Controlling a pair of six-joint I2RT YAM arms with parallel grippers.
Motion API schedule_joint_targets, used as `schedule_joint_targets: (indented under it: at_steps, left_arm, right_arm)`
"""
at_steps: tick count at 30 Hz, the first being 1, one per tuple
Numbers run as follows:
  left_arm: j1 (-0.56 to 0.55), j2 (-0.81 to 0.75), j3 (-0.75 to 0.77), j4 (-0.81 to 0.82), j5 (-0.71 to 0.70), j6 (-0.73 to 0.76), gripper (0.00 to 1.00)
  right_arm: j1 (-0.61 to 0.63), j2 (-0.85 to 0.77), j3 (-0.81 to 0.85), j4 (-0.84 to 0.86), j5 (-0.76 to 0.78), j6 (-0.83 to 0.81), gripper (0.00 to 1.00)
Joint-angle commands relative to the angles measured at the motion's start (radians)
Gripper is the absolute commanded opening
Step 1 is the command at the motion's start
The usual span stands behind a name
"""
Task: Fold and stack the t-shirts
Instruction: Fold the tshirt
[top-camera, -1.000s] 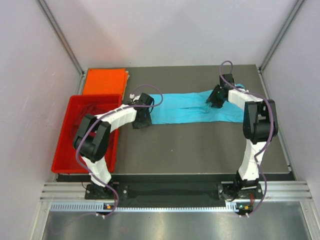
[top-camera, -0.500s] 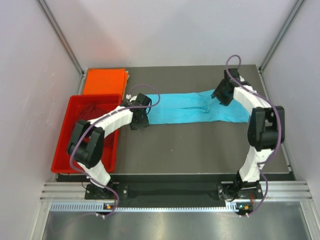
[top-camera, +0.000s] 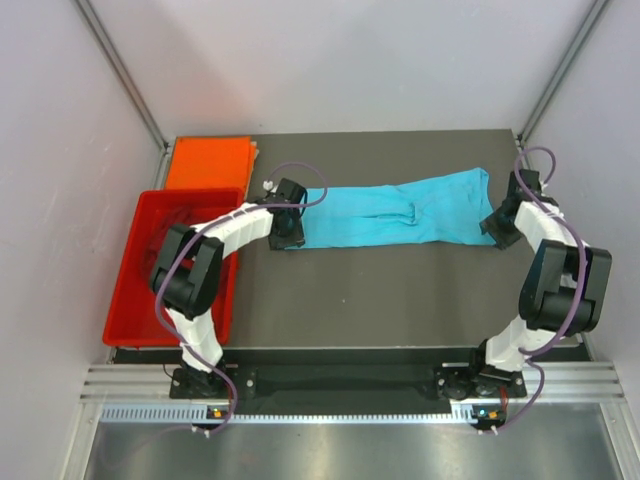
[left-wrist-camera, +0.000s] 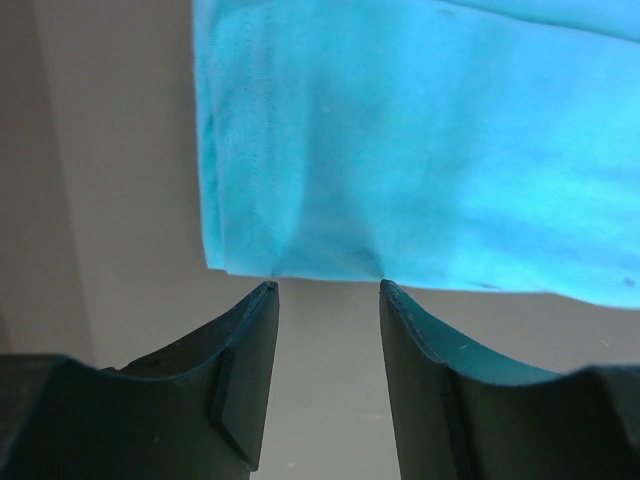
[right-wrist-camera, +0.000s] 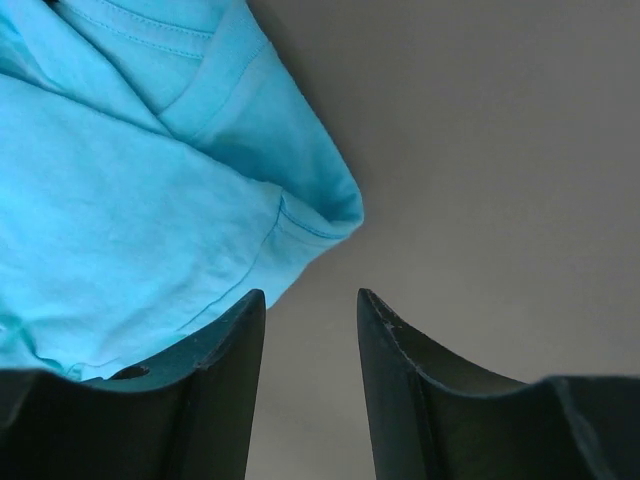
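Moved since earlier: right gripper has swung from the far middle of the turquoise t-shirt out to its right end; left gripper has barely shifted at the left end.
Top view: turquoise t-shirt lies as a long band, left to right, on the dark table. Orange t-shirt lies folded flat at far left. Red tray sits just near of it, contents unclear.
Left wrist view: jaws parted, empty, tips just short of the shirt's edge.
Right wrist view: jaws parted, empty, sleeve corner just ahead.
Progress: orange looks done; turquoise seems narrowed lengthwise, with cross folds and stacking left.
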Motion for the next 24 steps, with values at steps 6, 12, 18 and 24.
schedule_joint_targets:
  at_steps: [6,12,18,24]
  left_arm:
    - [0.033,0.077,0.087,-0.039,-0.087,-0.008,0.50]
    - [0.038,0.123,0.098,-0.085,-0.139,-0.019,0.50]
    - [0.039,0.134,0.084,-0.141,-0.245,-0.031,0.49]
    - [0.032,0.108,0.049,-0.167,-0.251,-0.057,0.49]
  right_arm:
    - [-0.031,0.084,0.024,0.130,0.026,-0.043,0.41]
    - [-0.051,0.156,0.056,0.147,0.032,-0.073,0.37]
    - [-0.057,0.159,0.090,0.099,0.108,-0.128,0.09]
    - [-0.057,0.155,0.094,0.079,0.092,-0.178,0.02]
